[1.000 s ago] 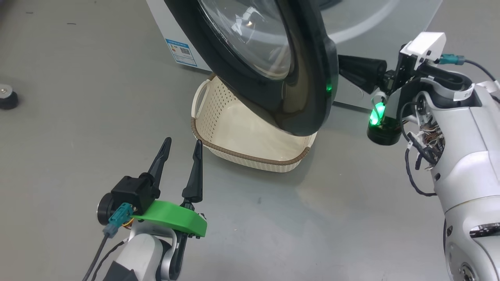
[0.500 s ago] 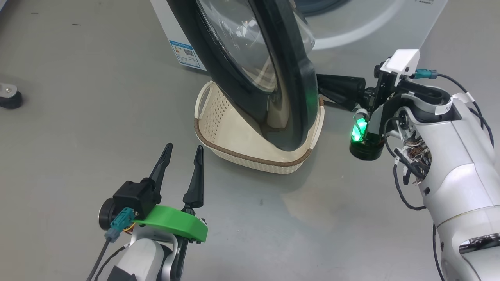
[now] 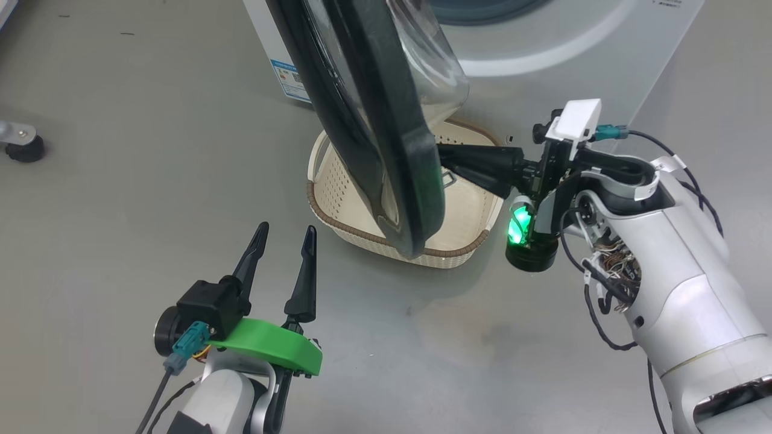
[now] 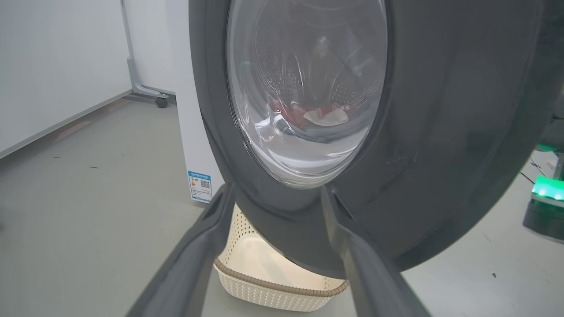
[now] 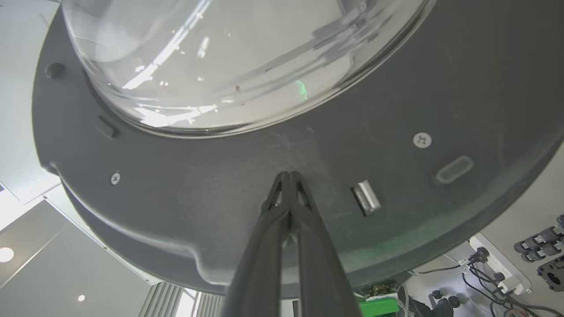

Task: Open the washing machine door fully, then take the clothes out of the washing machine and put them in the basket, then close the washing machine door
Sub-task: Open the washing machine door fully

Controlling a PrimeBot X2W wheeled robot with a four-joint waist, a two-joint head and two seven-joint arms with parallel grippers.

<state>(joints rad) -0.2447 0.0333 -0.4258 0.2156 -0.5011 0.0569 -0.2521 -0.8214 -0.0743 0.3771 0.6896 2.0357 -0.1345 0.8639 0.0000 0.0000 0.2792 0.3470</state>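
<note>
Head view: the washing machine door [image 3: 386,150] is standing almost edge-on above the basket [image 3: 356,232], outer face facing left, glass bowl bulging toward the washing machine [image 3: 543,54]. The right hand [image 5: 288,178], clenched empty, is touching its inner rim with its fingertips; the left hand [image 3: 286,229] is hovering released nearby.

Grey floor [image 3: 120,199] w/ black caster [image 3: 24,149] far left; white power strip [image 5: 495,265], rt wrist view.
</note>
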